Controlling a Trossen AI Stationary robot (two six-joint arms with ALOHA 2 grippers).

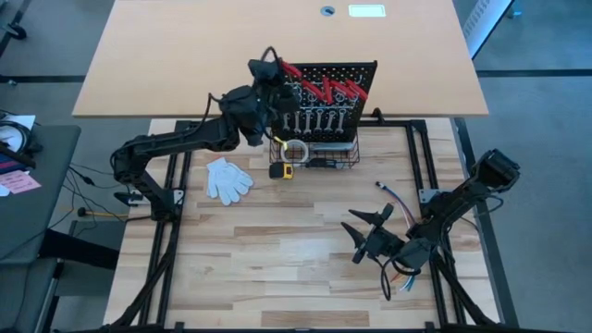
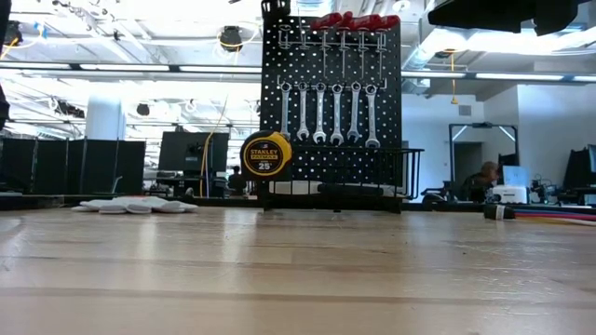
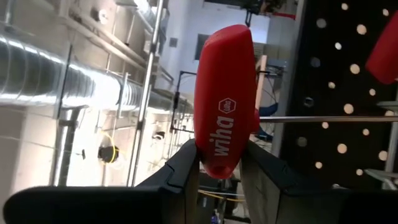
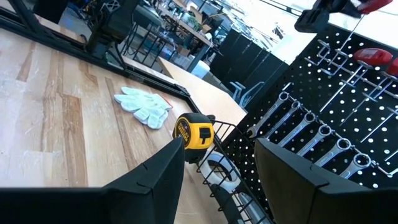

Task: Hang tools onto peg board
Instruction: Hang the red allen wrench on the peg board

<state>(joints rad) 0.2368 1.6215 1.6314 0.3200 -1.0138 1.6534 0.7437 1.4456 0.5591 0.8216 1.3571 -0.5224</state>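
The left pincer squeezes a fat red plastic tool handle up by the top left corner of the upright black board full of holes. It should slide the tool straight onto a hook, slowly; the hook itself is hard to see. The right pincer waits spread wide over the wooden surface.

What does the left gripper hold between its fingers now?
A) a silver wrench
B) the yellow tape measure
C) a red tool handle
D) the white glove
C: in the left wrist view the left gripper is shut on a red tool handle marked "wiha", close to the peg board.
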